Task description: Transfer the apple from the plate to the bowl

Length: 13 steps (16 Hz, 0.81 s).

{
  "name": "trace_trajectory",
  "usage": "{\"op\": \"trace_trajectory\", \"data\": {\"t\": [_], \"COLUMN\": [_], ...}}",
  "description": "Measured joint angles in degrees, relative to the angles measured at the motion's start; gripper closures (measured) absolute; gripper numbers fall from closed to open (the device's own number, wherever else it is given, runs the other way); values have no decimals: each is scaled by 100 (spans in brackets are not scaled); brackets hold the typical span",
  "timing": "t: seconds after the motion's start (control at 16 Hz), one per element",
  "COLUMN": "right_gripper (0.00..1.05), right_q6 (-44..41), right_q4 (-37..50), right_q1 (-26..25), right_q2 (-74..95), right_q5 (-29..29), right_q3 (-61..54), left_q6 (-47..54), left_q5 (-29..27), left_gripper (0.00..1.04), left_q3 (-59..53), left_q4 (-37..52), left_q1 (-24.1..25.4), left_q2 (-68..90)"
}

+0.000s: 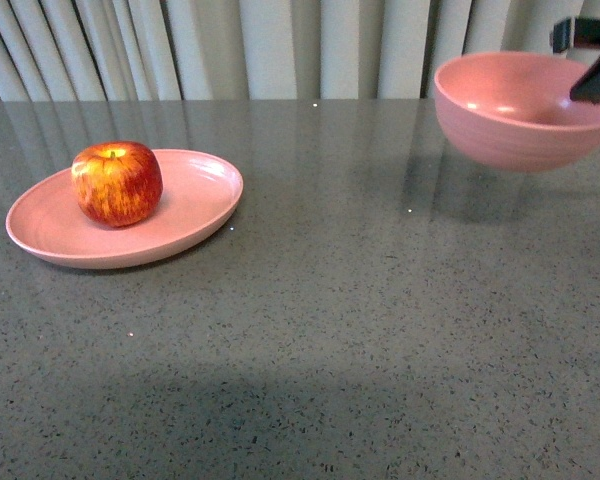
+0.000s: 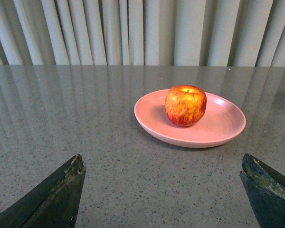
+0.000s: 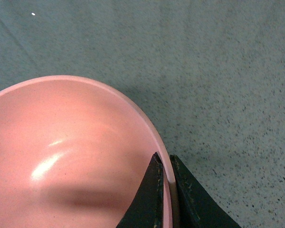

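Observation:
The red, yellow-streaked apple (image 1: 117, 183) rests on the shallow pale-pink plate (image 1: 195, 205) at the table's left. In the left wrist view the apple (image 2: 185, 105) and plate (image 2: 218, 130) lie ahead of my left gripper (image 2: 164, 164), which is open with nothing between its fingers. The deep pink bowl (image 1: 515, 110) hangs tilted above the table at the far right, casting a shadow below. My right gripper (image 1: 592, 65) is shut on its rim; the right wrist view shows its fingertips (image 3: 154, 168) pinching the bowl (image 3: 61, 152) wall, one inside and one outside. The bowl is empty.
A grey speckled tabletop (image 1: 340, 330) spreads between plate and bowl. Pale pleated curtains (image 1: 280, 45) hang along the table's far edge.

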Motion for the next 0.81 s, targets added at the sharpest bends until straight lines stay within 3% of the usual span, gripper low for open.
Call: {"op": "trace_trajectory", "data": {"t": [0.81], "right_gripper": [102], "right_q6": [341], "right_q4": [-192], "right_q1": [1663], "right_q2": [343], "right_q5": [310], "right_q3": [463], "left_q6": [0], "left_q5": [0], "left_gripper": [7], "left_q3": [0], "left_q4": [2], "left_q1": [0], "left_q2": [0]}}
